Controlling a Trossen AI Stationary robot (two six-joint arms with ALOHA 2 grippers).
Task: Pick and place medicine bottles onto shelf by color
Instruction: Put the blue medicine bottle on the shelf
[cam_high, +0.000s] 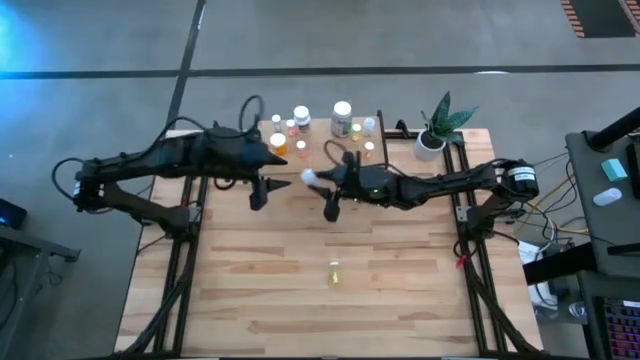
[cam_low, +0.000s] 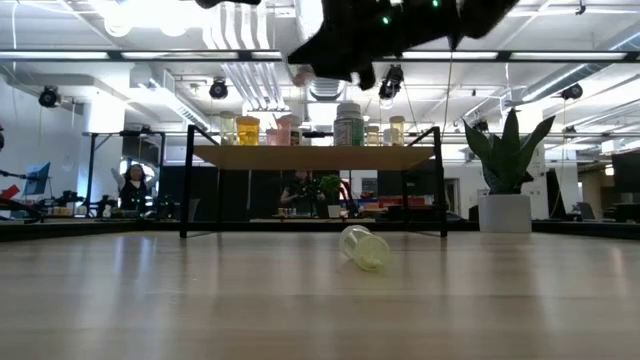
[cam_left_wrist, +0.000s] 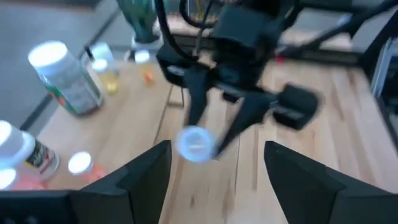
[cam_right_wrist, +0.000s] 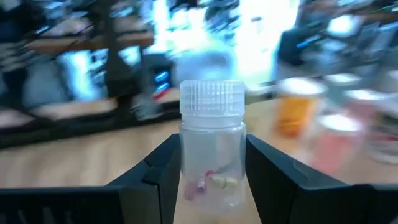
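The right gripper (cam_right_wrist: 211, 186) has a clear bottle (cam_right_wrist: 212, 146) pinched between its two fingers — white ribbed cap up, a few small pills lying in the bottom. From above, that gripper (cam_high: 318, 182) hangs over the table (cam_high: 400, 300) just in front of the shelf (cam_high: 395, 160), with the bottle (cam_high: 309, 178) showing as a pale spot at its tip. Its jaws are partly closed, pressed against the bottle's sides.

The left gripper (cam_left_wrist: 211, 180) holds nothing; its fingers stand wide apart with bare air between them. It sits over the left end of the shelf (cam_left_wrist: 124, 124), pointing toward the right arm, and from above the left gripper (cam_high: 282, 160) is close beside the bottles there.

On the shelf the other bottles stand in a loose cluster: an orange one (cam_high: 279, 144) at the left, a white-capped one (cam_high: 302, 116) behind it, a bigger white-capped bottle (cam_high: 342, 117) near the middle, and smaller ones toward the right end. From table height the shelf (cam_low: 315, 155) shows as a board on black legs with the bottles in a row on top.

One yellow bottle (cam_high: 333, 272) lies on its side out on the open table, well apart from the shelf and both arms; it (cam_low: 364, 246) is tilted toward the camera in the low view.

A potted plant (cam_high: 438, 128) stands at the shelf's right end.
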